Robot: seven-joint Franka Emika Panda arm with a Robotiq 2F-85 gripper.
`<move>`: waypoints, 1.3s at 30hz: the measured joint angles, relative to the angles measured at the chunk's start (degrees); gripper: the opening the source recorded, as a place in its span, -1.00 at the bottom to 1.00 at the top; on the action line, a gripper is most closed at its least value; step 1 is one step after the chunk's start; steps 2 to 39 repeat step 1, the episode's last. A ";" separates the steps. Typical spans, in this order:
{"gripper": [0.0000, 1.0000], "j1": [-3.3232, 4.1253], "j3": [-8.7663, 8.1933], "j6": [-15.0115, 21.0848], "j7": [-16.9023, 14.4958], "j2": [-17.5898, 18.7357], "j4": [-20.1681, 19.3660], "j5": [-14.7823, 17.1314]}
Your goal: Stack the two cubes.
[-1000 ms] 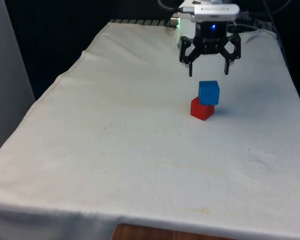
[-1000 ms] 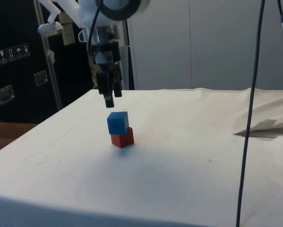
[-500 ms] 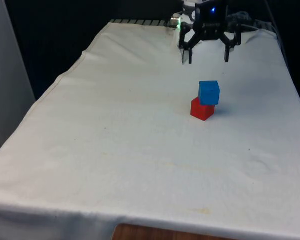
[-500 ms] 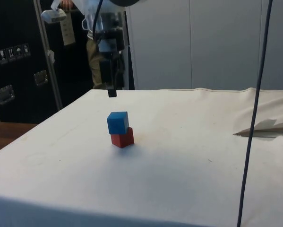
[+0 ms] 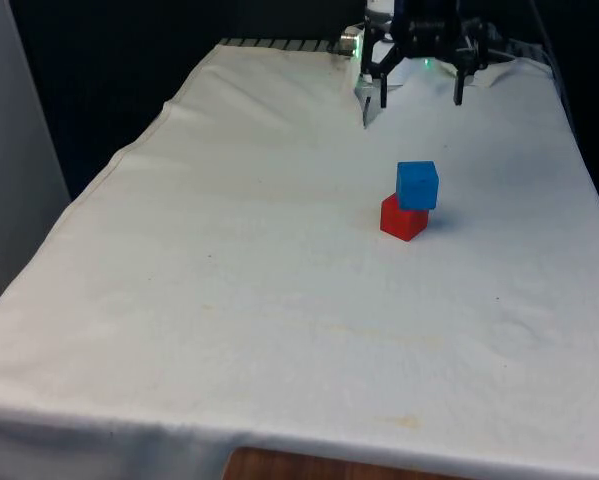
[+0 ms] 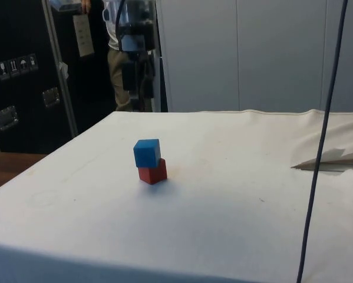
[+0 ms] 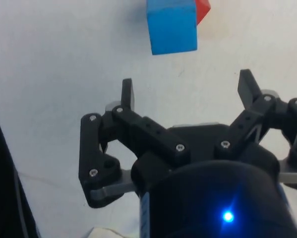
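Cloth [image 5: 229, 300]: a white sheet is spread over the whole table, with faint stains seen on the near part in the front view.
Cable [image 6: 320, 141]: a dark line is seen hanging down in the side view, well apart from the gripper and nearer that camera than the cubes.
Red cube [image 5: 401, 218]: it is set flat on the cloth, below the gripper and nearer the front camera than it; only a corner [image 7: 203, 9] is seen past the blue one from the wrist.
Blue cube [image 5: 417, 185]: it is rested on top of the red cube, slightly turned and shifted so that its edges are not lined up with those beneath; it is touched by nothing else [image 6: 147, 152] [image 7: 171, 26].
Gripper [image 5: 420, 98]: it is held high above the cloth, beyond the stack and well apart from it; its two fingers are spread wide, with nothing between them [image 7: 187, 91].
Fingers [image 7: 127, 94]: both are seen pointing down, with bare cloth in the gap.
Person [image 6: 118, 53]: a standing figure in tan trousers is seen behind the gripper in the side view, beside the dark cabinets.
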 measured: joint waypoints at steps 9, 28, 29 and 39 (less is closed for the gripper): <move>1.00 0.00 0.00 0.00 0.00 0.00 0.00 0.00; 1.00 0.00 0.00 0.00 0.00 0.00 0.00 0.00; 1.00 0.00 0.00 0.00 0.00 0.00 0.00 0.00; 1.00 0.00 0.00 0.00 0.00 0.00 0.00 0.00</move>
